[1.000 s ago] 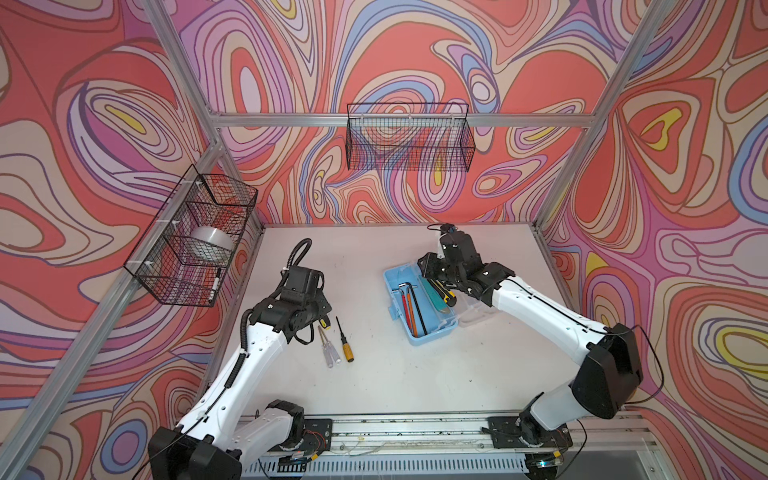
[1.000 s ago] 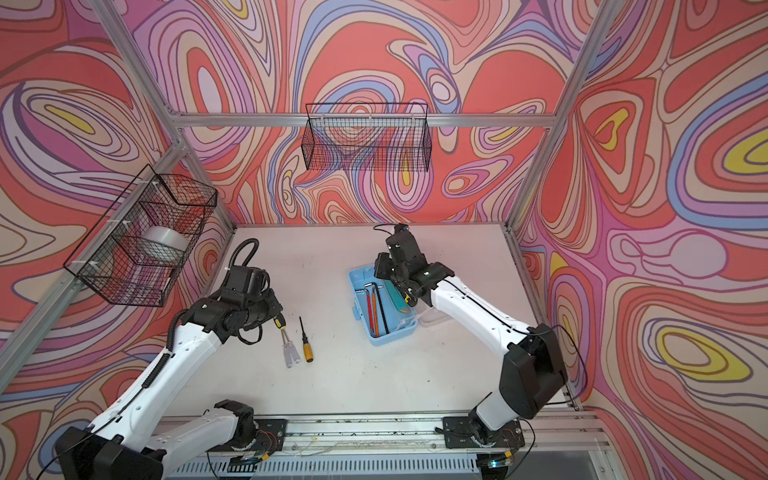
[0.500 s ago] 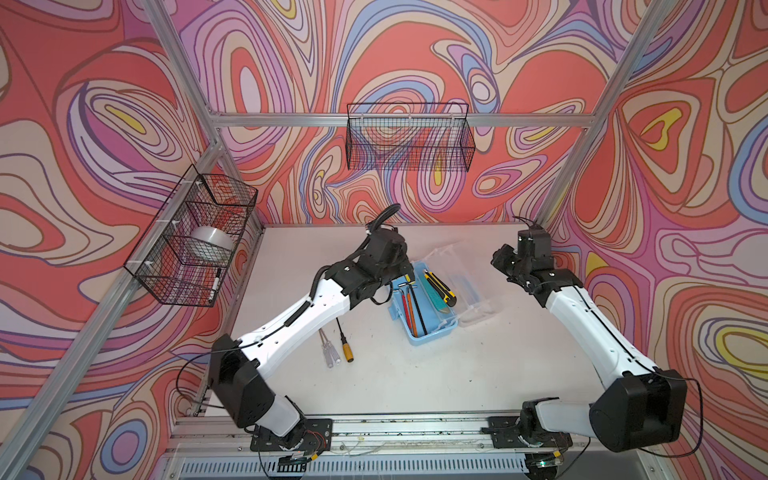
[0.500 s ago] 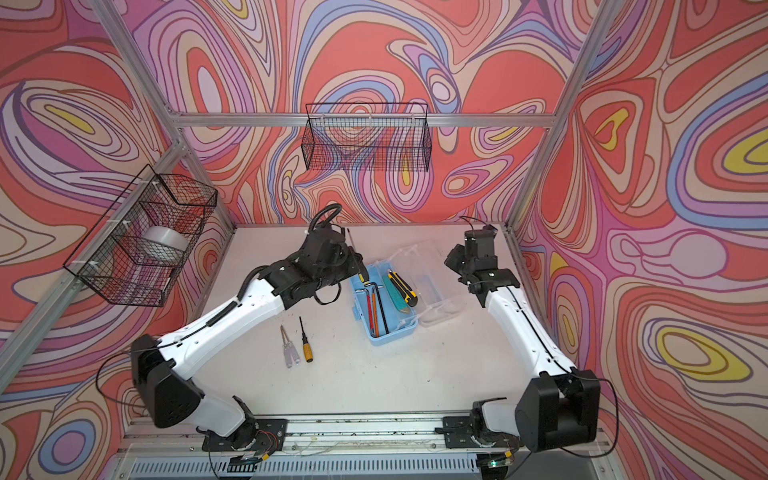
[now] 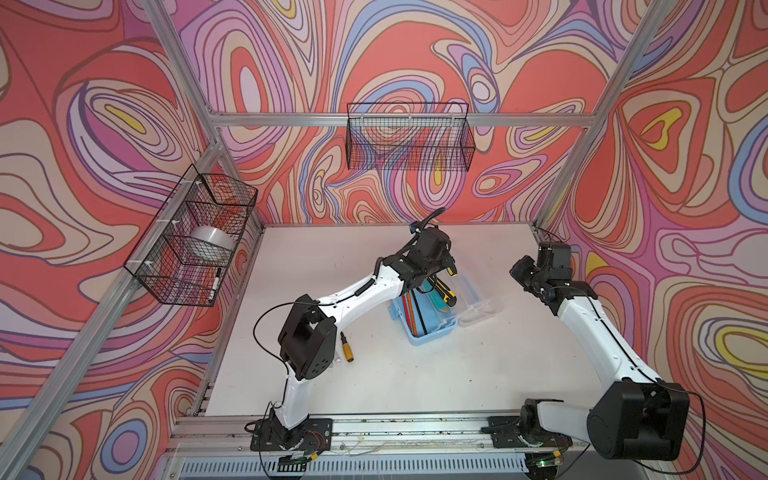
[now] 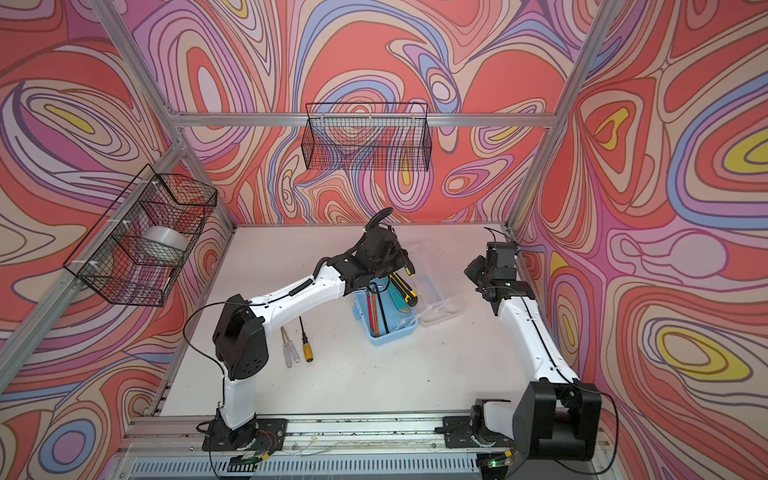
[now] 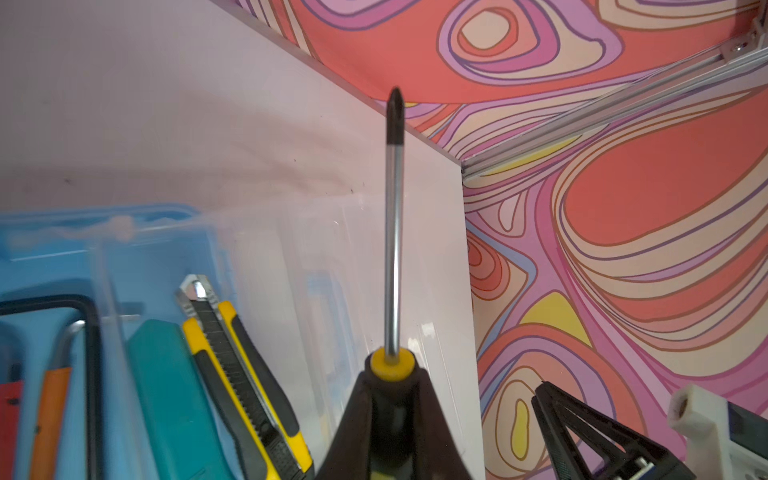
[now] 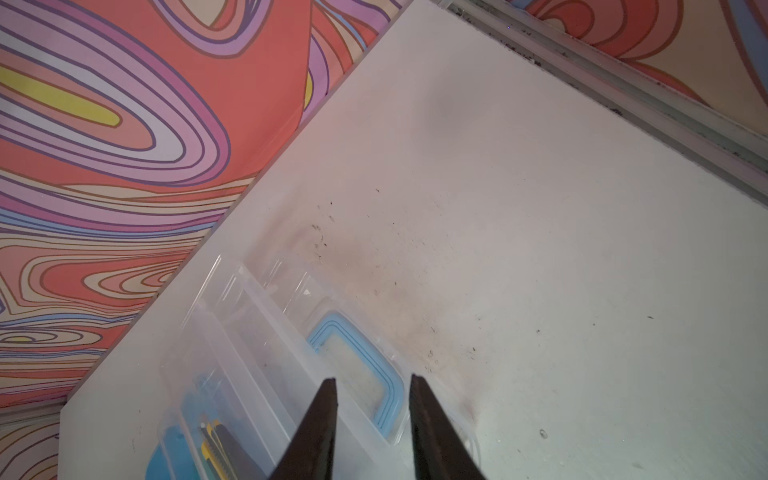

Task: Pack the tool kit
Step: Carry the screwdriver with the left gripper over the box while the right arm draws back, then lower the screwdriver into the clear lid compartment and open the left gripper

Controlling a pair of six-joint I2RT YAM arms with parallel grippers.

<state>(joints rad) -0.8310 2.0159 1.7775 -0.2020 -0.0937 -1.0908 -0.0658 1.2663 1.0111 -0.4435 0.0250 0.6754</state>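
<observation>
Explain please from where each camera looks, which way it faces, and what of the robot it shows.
Both top views: high at the front, looking down on the table; both whole arms show.
Left wrist: behind the left gripper, looking along its held screwdriver over the box toward a table corner; its fingers show.
Right wrist: behind the right gripper, looking down on the clear lid; two open fingers show.
Shared: both wrist views show the lid and yellow knife.

Red-pink-purple swirled walls (image 5: 83,124), white table (image 5: 415,382), black wire basket (image 5: 409,141), light-blue box (image 5: 434,333), yellow-and-black knife (image 7: 249,390), teal knife (image 7: 170,395).
</observation>
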